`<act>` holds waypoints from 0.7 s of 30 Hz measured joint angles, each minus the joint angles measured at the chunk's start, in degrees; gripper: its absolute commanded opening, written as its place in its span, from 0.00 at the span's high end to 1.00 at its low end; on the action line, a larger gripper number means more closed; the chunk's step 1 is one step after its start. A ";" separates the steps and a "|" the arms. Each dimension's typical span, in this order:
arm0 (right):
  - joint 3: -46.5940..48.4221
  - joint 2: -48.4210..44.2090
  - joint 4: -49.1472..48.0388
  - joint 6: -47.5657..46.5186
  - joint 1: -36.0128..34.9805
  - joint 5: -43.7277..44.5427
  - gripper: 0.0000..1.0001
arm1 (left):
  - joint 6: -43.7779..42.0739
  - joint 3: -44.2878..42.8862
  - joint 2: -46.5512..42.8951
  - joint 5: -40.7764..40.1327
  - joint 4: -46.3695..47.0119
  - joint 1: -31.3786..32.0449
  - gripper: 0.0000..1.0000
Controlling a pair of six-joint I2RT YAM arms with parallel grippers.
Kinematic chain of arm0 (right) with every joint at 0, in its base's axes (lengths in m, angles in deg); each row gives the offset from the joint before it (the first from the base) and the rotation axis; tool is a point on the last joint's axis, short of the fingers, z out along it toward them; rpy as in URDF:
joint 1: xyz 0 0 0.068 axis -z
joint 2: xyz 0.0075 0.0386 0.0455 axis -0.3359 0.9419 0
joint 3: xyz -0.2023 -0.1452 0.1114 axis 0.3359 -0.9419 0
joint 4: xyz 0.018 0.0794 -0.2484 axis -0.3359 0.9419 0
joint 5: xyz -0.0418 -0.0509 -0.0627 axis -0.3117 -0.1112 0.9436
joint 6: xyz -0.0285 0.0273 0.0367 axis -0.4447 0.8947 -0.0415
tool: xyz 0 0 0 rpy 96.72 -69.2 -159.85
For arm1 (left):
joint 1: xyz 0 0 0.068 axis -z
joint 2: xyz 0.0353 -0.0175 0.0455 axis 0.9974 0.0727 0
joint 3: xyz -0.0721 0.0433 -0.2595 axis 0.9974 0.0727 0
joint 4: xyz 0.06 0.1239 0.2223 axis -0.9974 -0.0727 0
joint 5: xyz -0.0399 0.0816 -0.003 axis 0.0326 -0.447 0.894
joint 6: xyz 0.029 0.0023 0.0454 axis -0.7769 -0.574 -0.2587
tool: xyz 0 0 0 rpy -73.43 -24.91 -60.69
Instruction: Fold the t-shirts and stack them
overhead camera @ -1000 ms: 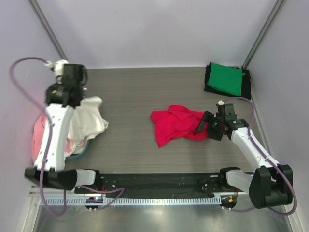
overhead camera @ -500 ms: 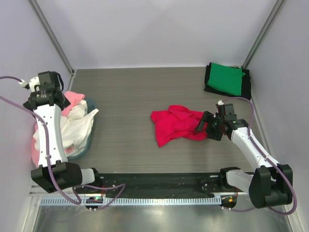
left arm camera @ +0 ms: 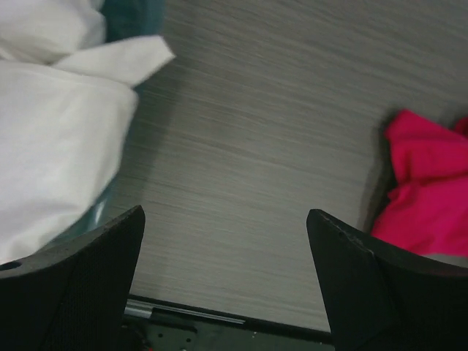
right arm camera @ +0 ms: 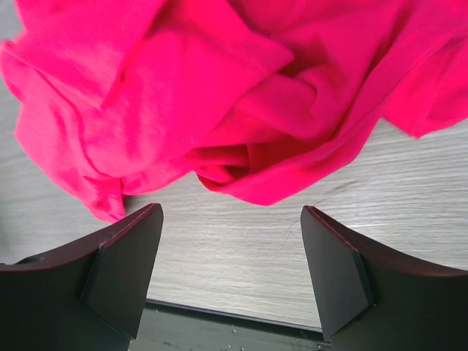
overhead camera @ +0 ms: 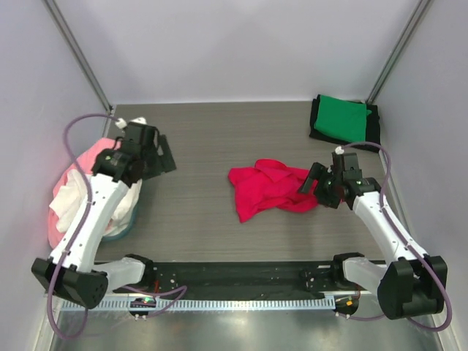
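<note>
A crumpled crimson t-shirt (overhead camera: 269, 189) (right arm camera: 219, 95) lies mid-table. My right gripper (overhead camera: 311, 187) (right arm camera: 230, 248) is open at its right edge, low over the table, with nothing between the fingers (right arm camera: 124, 270). My left gripper (overhead camera: 162, 155) (left arm camera: 225, 270) hangs open and empty over bare table, just right of a heap of unfolded t-shirts: light pink (overhead camera: 89, 162) and white, in a teal (overhead camera: 121, 223) basket. The crimson shirt (left arm camera: 428, 190) shows at the right of the left wrist view. A folded green t-shirt (overhead camera: 342, 119) lies on a black one (overhead camera: 373, 124) at the back right.
Light walls close the table in on the left, back and right. A black rail (overhead camera: 241, 274) with both arm bases runs along the near edge. Wood-grain table top (overhead camera: 212, 146) shows between the heap and the crimson shirt.
The left gripper let go of the white t-shirt, which dropped back on the heap, then swung right over bare table with its jaws open. The right arm has barely moved.
</note>
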 measured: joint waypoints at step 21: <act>5.01 -3.65 6.16 4.61 -0.04 20.11 0.19 | 3.21 -14.34 38.05 15.78 26.47 28.74 0.25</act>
